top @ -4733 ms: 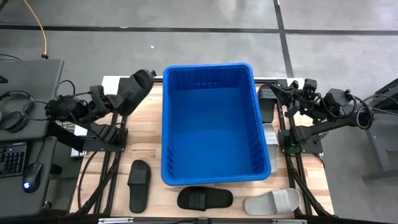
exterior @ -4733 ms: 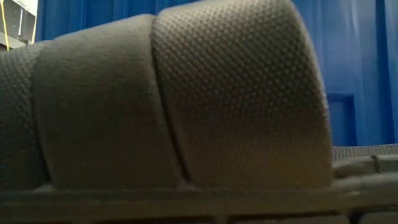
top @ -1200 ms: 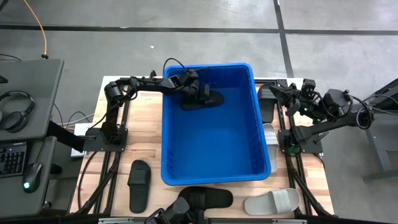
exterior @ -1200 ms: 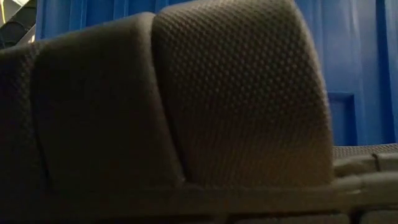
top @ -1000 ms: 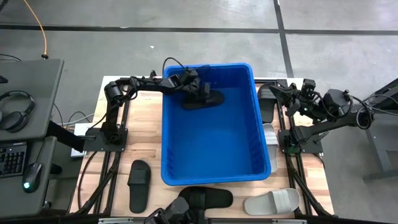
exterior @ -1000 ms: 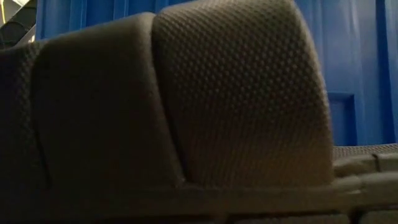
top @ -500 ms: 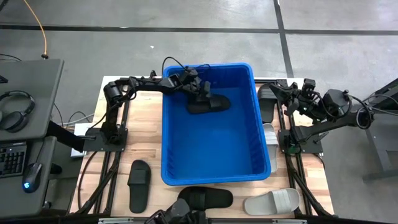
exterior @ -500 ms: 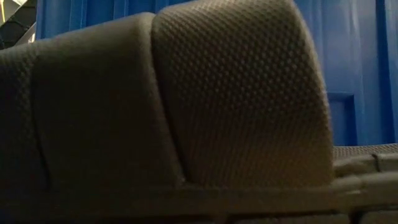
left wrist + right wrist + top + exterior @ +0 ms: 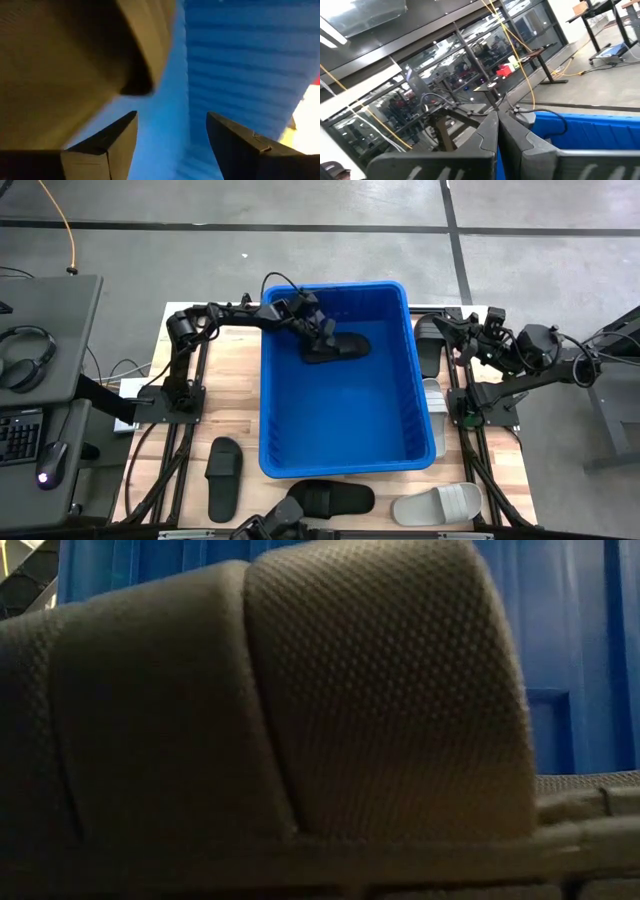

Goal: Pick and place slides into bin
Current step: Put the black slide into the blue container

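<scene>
Left tool (image 9: 318,330): reaches over the blue bin's far-left corner, just beside a black slide (image 9: 337,347). In the left wrist view its two fingers (image 9: 107,145) stand apart with nothing between them, so it is open; the slide looms close beside them, apparently let go.
Black slide in bin: lies on the bin floor near the far wall, strap up. I judge it was placed there because that corner is the left arm's nearest reach over the rim.
Bin (image 9: 268,410): a large blue ribbed tub in the middle of the bench (image 9: 240,500), between the two arms so either can drop into it. Apart from the one slide its floor shows bare.
Right tool (image 9: 498,131): parked at the bench's right edge, raised and waiting; its fingers meet with no gap, so it is closed and empty.
Slides not yet binned: a black slide (image 9: 224,476) on the bench left of the bin's near corner; another black slide (image 9: 330,499) just in front of the bin's near wall; a light grey slide (image 9: 437,504) at the near right; a second grey slide (image 9: 436,416) wedged beside the bin's right wall; a dark slide (image 9: 428,345) farther back on the right, by the right arm.
Low view: filled by the textured strap of the black slide in front of the bin, with blue wall behind.
Progress: early, by my reading; one in, five out.
</scene>
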